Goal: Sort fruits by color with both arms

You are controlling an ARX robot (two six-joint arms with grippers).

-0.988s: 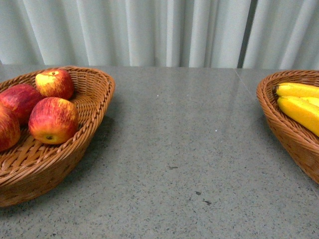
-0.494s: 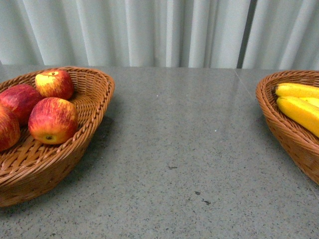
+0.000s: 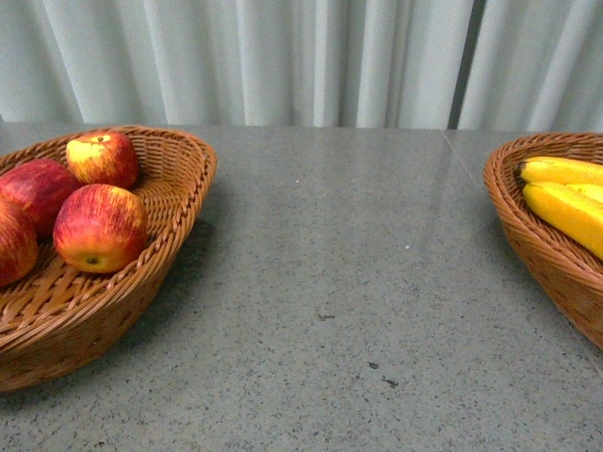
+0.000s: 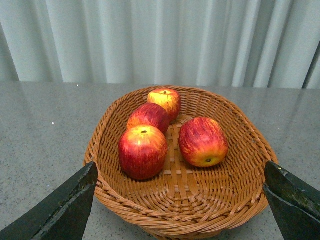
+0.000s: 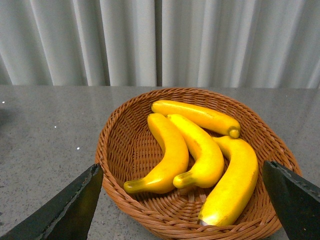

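Several red apples streaked with yellow point(image 3: 101, 227) lie in a wicker basket point(image 3: 185, 193) at the left of the grey table. Yellow bananas point(image 3: 565, 212) lie in a second wicker basket point(image 3: 524, 235) at the right edge. Neither arm shows in the front view. In the left wrist view my left gripper point(image 4: 180, 167) is open and empty, held in front of the apple basket point(image 4: 180, 220), with the apples point(image 4: 143, 151) beyond it. In the right wrist view my right gripper point(image 5: 181, 169) is open and empty in front of the banana basket point(image 5: 106, 145), which holds several bananas point(image 5: 169, 150).
The grey speckled tabletop point(image 3: 349, 273) lies between the two baskets. A pale pleated curtain point(image 3: 301, 56) hangs behind the table's far edge.
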